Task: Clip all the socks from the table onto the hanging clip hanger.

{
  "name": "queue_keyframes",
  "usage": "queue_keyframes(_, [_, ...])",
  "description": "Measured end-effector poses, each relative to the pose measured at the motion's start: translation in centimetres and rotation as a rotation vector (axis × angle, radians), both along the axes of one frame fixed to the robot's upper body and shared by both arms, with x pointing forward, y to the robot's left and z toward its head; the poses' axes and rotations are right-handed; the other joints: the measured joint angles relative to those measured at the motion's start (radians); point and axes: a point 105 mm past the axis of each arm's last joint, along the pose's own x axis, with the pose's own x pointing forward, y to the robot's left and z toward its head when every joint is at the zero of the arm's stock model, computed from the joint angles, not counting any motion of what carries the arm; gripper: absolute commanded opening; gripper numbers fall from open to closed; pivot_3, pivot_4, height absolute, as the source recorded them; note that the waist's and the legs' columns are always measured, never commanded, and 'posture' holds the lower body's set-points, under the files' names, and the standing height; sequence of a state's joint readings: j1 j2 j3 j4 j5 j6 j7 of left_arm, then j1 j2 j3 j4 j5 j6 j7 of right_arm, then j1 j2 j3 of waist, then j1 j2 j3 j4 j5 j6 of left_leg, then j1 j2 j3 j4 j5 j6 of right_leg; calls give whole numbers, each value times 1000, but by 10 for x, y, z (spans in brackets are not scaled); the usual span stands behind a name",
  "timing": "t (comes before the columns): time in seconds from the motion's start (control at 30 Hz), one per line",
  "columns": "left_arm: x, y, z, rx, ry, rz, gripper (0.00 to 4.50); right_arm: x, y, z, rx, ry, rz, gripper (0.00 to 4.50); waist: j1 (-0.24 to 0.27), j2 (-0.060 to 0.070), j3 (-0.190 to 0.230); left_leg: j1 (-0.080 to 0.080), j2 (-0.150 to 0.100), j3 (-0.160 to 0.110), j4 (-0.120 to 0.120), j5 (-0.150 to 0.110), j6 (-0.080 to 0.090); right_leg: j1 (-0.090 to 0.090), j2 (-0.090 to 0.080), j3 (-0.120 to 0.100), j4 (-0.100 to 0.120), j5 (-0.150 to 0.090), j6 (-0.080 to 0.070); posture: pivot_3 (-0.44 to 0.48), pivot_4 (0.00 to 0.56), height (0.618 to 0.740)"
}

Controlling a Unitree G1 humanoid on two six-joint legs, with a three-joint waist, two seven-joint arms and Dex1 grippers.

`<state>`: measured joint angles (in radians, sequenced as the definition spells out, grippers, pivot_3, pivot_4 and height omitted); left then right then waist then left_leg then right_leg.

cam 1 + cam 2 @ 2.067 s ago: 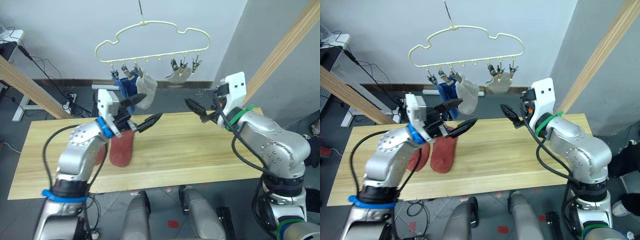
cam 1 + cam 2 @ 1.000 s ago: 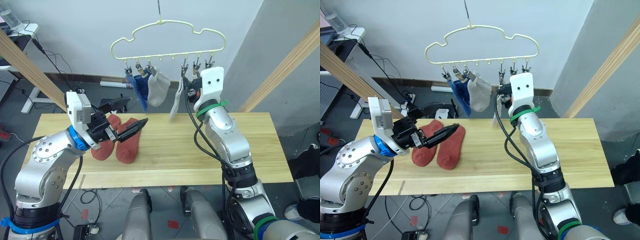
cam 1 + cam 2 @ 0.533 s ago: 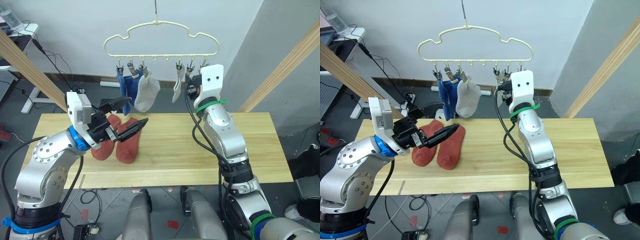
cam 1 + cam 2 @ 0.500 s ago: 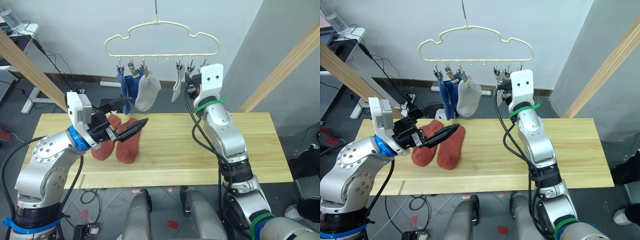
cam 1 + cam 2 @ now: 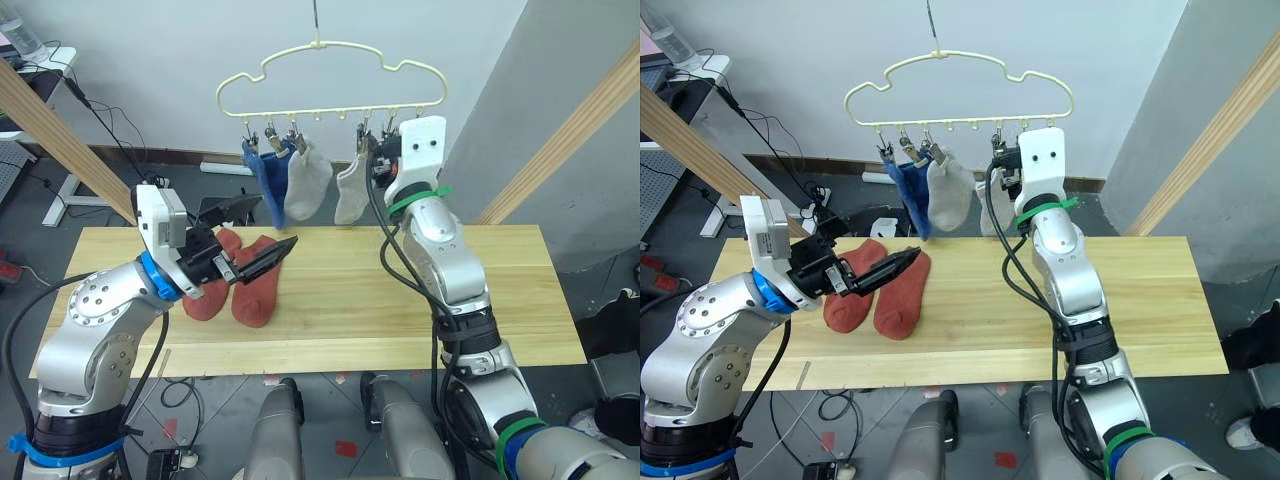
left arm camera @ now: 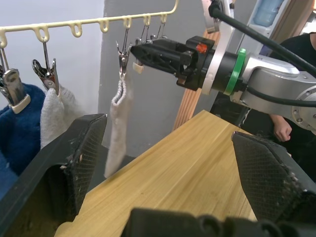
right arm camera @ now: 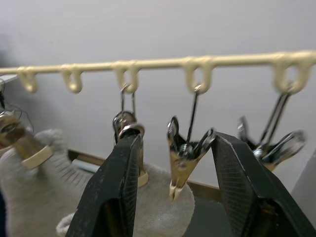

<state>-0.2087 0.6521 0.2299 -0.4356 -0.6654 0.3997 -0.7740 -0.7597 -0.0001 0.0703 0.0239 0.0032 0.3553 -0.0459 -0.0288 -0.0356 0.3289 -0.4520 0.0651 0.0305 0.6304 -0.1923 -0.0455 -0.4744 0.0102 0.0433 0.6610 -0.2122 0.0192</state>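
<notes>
Up at the clip hanger, the right gripper is raised level with the row of small metal clips; its two black fingers stand apart with one empty clip between them, and no sock is in its grasp. Just beside that clip hangs a light grey sock, pinned by the neighbouring clip.

Four socks hang from the hanger: two blue socks at its left end, touching each other, then another grey sock against them, then the grey one near the right gripper.

Over the left part of the table, the left gripper hovers with its jaws wide apart, holding nothing. Below it two rust-red socks lie flat on the planks, side by side and touching, toes toward the near edge. The right half of the table carries nothing but the right arm's reach above it.
</notes>
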Motion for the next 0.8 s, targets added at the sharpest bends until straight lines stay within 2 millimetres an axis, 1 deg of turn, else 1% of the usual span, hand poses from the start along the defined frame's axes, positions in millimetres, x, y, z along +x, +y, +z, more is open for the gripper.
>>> queue_keyframes(0.13, [0,0,-1,2,2,2,4500,0,0,0,2,1,-1,2281,0,0,0,0,0,0,0,0,0,0,0,0,0,0,0,56,338,740])
queue_keyframes(0.2, [0,0,-1,3,2,4,4500,1,-1,-1,6,4,-4,1892,0,0,0,0,0,0,0,0,0,0,0,0,0,0,0,54,339,740])
queue_keyframes(0.23, [0,0,-1,3,2,5,4500,2,-1,-1,10,10,-7,1627,0,0,0,0,0,0,0,0,0,0,0,0,0,0,0,54,339,740])
queue_keyframes(0.3, [0,-1,-2,-3,4,4,4500,3,0,-3,14,19,-5,923,0,0,0,0,0,0,0,0,0,0,0,0,0,0,0,52,339,740])
queue_keyframes(0.37, [0,-2,-3,-3,7,0,4500,3,2,-3,20,21,-1,361,0,0,0,0,0,0,0,0,0,0,0,0,0,0,0,52,341,740])
queue_keyframes(0.53, [1,-2,-3,1,6,1,4500,2,7,0,35,18,18,361,0,0,0,0,0,0,0,0,0,0,0,0,1,0,0,53,341,740])
queue_keyframes(0.8, [1,-2,-4,3,7,4,4500,2,6,0,33,18,18,361,0,0,0,0,0,0,0,0,0,0,0,0,1,0,0,52,341,740])
